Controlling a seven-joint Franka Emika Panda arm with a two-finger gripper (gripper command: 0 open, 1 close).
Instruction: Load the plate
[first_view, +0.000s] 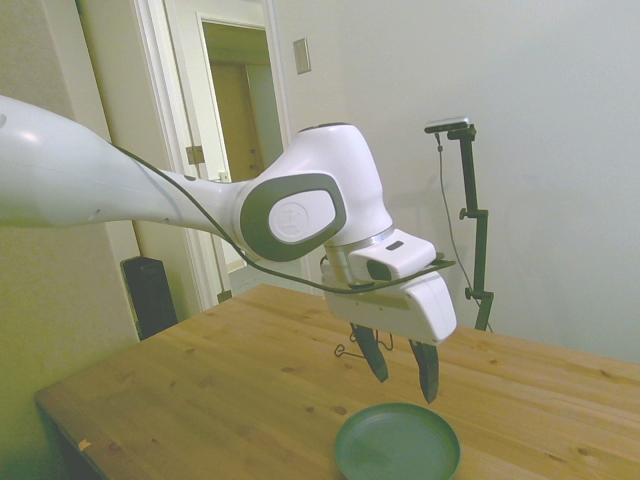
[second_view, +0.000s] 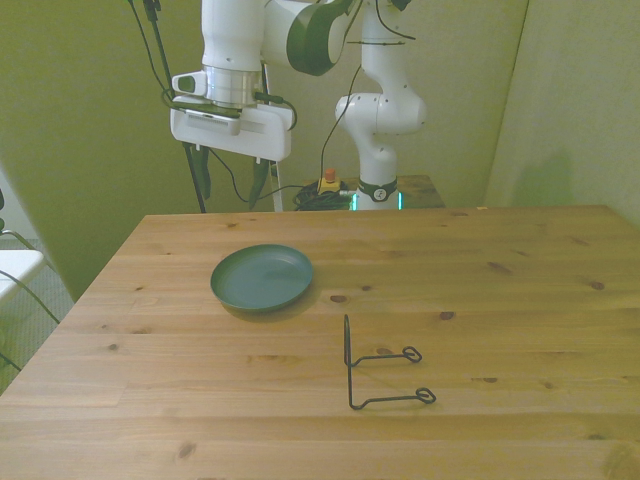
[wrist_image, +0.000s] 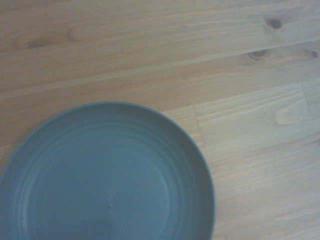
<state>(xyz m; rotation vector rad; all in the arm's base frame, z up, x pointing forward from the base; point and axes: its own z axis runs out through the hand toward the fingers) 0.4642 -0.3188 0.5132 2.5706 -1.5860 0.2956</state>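
The dark teal-green plate (first_view: 397, 443) (second_view: 262, 278) lies flat and empty on the wooden table, toward the front view's left. From the wrist camera the plate (wrist_image: 107, 175) is seen close up, with bare wood beside it. My gripper (first_view: 407, 388) (second_view: 231, 193) hangs in the air above the plate, slightly behind it, pointing down. It is open and holds nothing; the dark fingers stand well apart and clear of the plate.
A small thin black wire stand (second_view: 380, 370) sits on the table toward the front view's right of the plate, nearer the camera; part of the wire stand (first_view: 345, 352) shows behind the gripper in the side view. The table's far edge runs close to the plate.
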